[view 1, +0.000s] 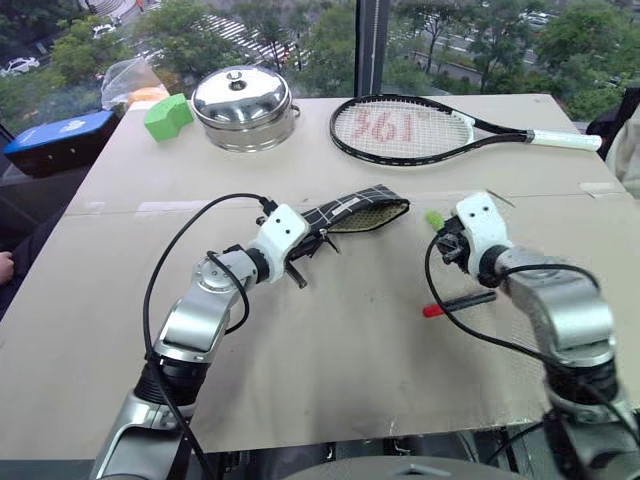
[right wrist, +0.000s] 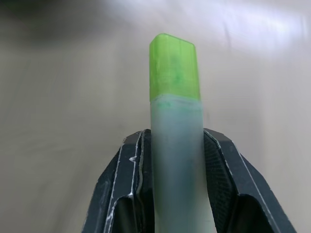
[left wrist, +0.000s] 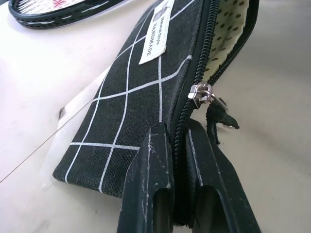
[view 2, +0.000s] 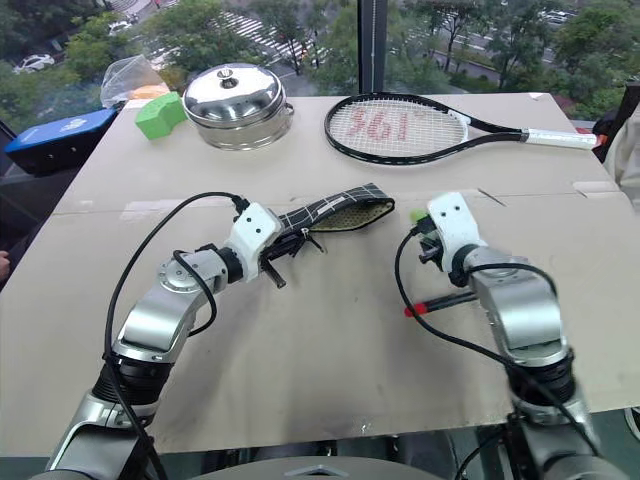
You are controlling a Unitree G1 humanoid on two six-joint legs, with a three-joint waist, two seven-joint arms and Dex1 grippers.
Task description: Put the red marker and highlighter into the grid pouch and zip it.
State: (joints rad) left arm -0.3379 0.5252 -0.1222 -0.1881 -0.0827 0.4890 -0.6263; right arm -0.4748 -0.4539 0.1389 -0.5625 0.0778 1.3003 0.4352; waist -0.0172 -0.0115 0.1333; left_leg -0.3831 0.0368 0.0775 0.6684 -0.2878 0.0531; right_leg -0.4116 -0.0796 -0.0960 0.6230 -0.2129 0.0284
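Both eye views looked down from the head over the same table (view 1: 330, 350). Each wrist view sat very close: left on the grid pouch (left wrist: 146, 87), right probably facing the highlighter (right wrist: 175, 111).

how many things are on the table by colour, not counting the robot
green: 2, the highlighter and a green block
black: 3, the grid pouch, the red marker (black barrel, red cap) and a tennis racket
silver: 1, a lidded pot
blue: 1, a blue case at the table's edge
clear: 1, a plastic bag
total: 8
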